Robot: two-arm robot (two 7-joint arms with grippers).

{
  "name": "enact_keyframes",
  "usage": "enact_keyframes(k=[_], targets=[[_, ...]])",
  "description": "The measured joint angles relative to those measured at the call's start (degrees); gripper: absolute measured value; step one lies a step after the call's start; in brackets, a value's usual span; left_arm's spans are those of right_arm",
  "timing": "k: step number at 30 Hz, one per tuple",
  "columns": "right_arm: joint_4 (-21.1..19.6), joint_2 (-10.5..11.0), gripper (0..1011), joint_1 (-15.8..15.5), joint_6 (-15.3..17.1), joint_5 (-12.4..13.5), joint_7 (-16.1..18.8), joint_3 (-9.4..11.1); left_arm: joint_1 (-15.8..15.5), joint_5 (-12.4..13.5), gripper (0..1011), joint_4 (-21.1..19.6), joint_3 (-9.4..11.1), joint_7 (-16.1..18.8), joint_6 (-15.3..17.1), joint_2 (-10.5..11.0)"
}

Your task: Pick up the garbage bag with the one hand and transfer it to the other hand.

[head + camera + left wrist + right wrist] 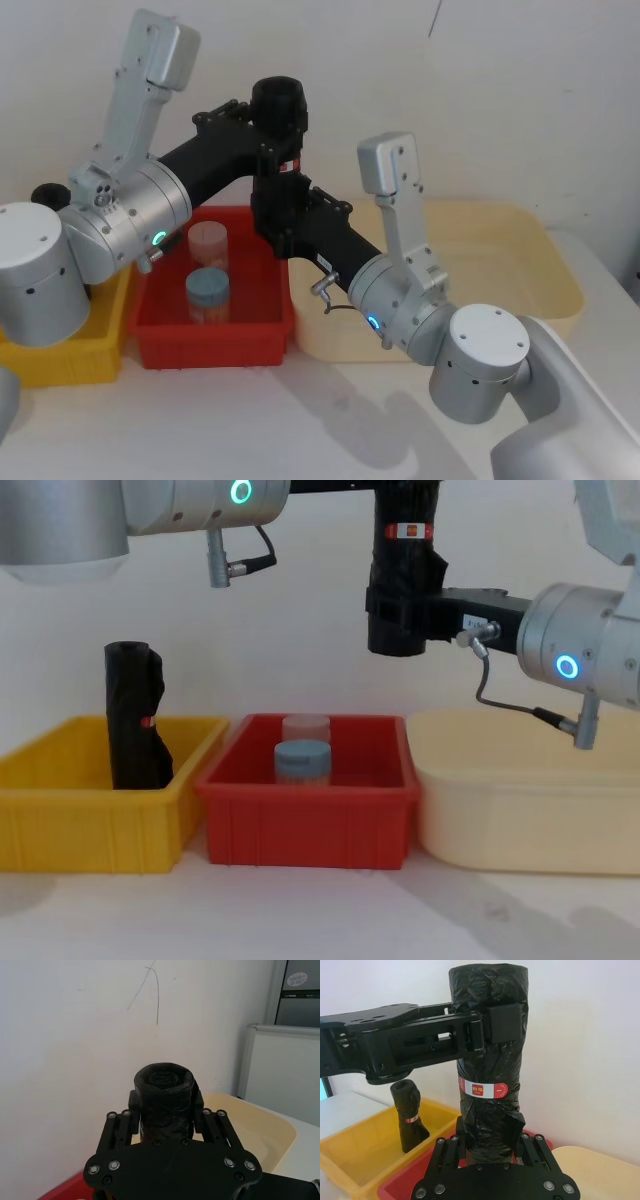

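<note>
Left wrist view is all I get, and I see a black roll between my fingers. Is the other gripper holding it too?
Observer: Yes. The right gripper is clamped on the bottom end of the garbage bag. Your left gripper holds it near the top.
Operator: Does it have a sticker?
Observer: A red-and-white label goes round its middle, between the two grips.
Operator: What's underneath?
Observer: It hangs in the air, roughly over the right end of the red bin.
Operator: Any more rolls?
Observer: A twin black roll stands in the yellow bin.
</note>
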Motion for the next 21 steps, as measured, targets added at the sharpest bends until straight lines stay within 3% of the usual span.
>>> enact_keyframes(k=[15, 21], targets=[[1.0, -0.8, 499, 0.3, 0.8, -0.4, -2.3, 1.6, 0.2, -0.4, 992, -0.3, -0.2, 0.2, 0.3, 0.1], [2.0, -1.1, 499, 0.9, 2.2, -0.8, -4.2, 3.0, 1.0, -1.8, 1001, -1.2, -1.1, 0.7, 1.3, 0.1]])
